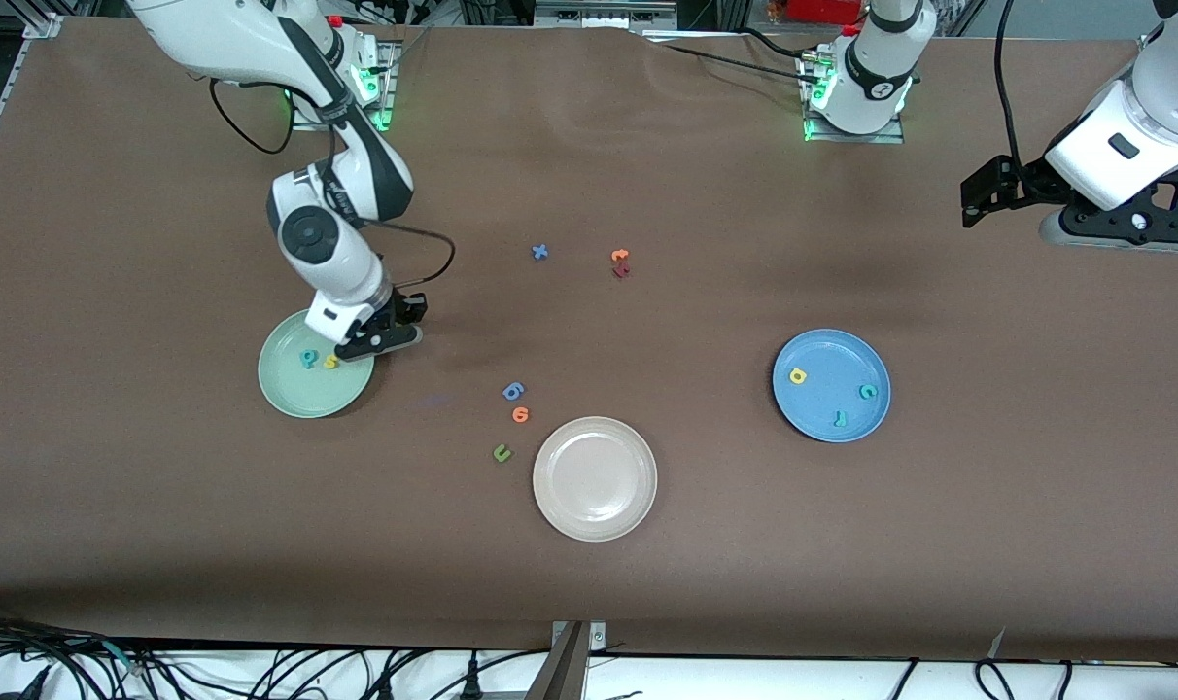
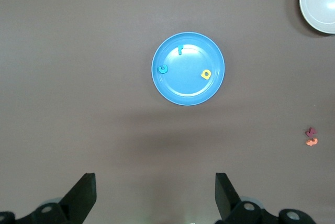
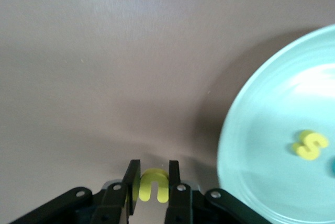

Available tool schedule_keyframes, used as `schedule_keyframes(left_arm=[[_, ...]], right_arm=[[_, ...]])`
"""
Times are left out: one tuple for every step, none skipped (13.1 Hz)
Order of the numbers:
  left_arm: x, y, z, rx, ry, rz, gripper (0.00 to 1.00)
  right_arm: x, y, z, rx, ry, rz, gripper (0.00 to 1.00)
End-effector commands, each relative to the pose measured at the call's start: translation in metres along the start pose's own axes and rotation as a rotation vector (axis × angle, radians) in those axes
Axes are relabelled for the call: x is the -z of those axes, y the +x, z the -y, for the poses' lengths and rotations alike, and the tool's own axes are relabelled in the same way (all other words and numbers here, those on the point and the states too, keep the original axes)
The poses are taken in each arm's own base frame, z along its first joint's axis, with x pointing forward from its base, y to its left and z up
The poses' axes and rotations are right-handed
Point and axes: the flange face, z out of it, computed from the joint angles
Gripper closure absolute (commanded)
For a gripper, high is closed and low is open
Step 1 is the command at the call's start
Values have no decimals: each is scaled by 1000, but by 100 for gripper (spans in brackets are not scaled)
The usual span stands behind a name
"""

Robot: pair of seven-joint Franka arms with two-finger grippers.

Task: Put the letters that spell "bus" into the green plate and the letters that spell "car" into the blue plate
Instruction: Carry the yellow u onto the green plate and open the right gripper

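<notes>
My right gripper (image 1: 383, 340) is shut on the yellow u (image 3: 154, 186), held upright between its fingers just above the table beside the green plate's rim (image 1: 276, 394). In the green plate (image 3: 251, 156) lie the teal b (image 1: 308, 359) and the yellow s (image 1: 331, 362), the s (image 3: 310, 144) also showing in the right wrist view. The blue plate (image 1: 831, 360) holds the yellow a (image 1: 797, 376), teal c (image 1: 868, 392) and teal r (image 1: 840, 419). My left gripper (image 2: 156, 192) waits open and empty, high at the left arm's end of the table (image 1: 983, 194), looking down on the blue plate (image 2: 186, 85).
A beige plate (image 1: 595, 506) sits nearest the front camera. Beside it lie a blue 6 (image 1: 513, 391), an orange 6 (image 1: 521, 415) and an olive-green u (image 1: 502, 453). Farther from the camera are a blue x (image 1: 540, 253), an orange t (image 1: 620, 256) and a dark red letter (image 1: 621, 271).
</notes>
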Motion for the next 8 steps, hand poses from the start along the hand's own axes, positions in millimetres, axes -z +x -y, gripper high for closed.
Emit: schedule_keyframes(left_arm=[[7, -4, 0, -17, -24, -12, 0], [7, -4, 0, -17, -24, -10, 0], [7, -4, 0, -16, -22, -10, 0], [7, -4, 0, -16, -22, -10, 0], [7, -4, -1, -18, -22, -12, 0], [7, -4, 0, -16, -22, -12, 0], [7, -4, -1, -18, -23, -12, 0], [7, -4, -1, -16, -22, -12, 0]], right_arm=[[16, 7, -9, 19, 57, 18, 85], [25, 10, -24, 30, 50, 14, 85], [34, 14, -46, 58, 50, 30, 85], [39, 17, -69, 80, 44, 42, 85], [41, 16, -90, 97, 35, 39, 85], [40, 13, -109, 115, 26, 42, 85], [34, 11, -126, 120, 17, 49, 83], [26, 10, -135, 111, 11, 55, 75]])
